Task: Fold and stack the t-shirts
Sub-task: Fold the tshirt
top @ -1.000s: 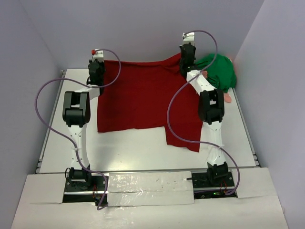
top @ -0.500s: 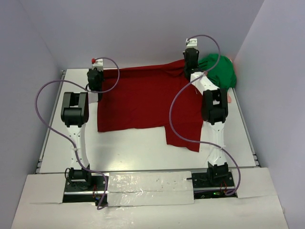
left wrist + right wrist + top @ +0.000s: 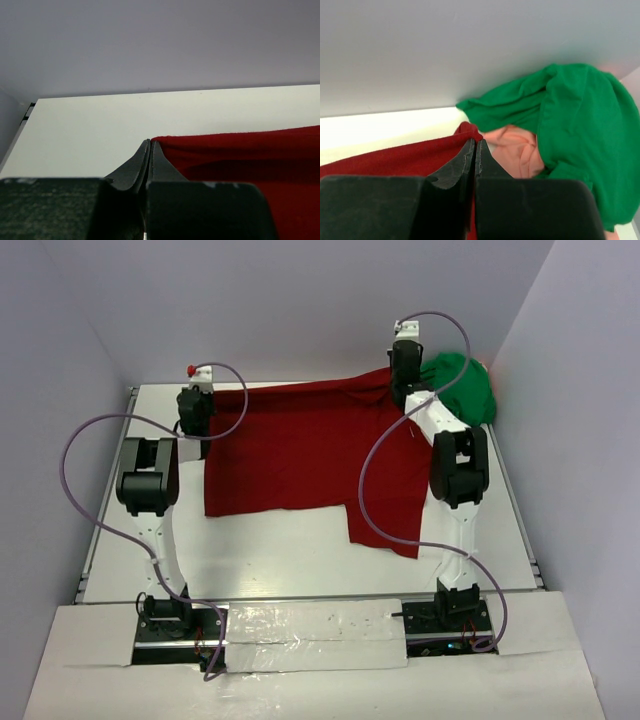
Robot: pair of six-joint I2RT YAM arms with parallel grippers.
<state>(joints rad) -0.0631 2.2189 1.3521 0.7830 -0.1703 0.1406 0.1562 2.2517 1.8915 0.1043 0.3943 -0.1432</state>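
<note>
Item: dark red t-shirt (image 3: pixel 300 455), soft, light and limp, spread across the tabletop (image 3: pixel 270 555) toward its far edge; best taken at the corners. The left gripper (image 3: pixel 150 146) and right gripper (image 3: pixel 474 145), jaws pressed together, pinch its far-left and far-right corners. Also: green t-shirt (image 3: pixel 462 390) heaped over salmon-pink cloth (image 3: pixel 517 150) at the far right corner; no labels or writing legible.

You're looking at a white table (image 3: pixel 300 560) boxed in by plain lavender walls (image 3: pixel 300 300). White sheeting (image 3: pixel 100 660) covers the near edge.
</note>
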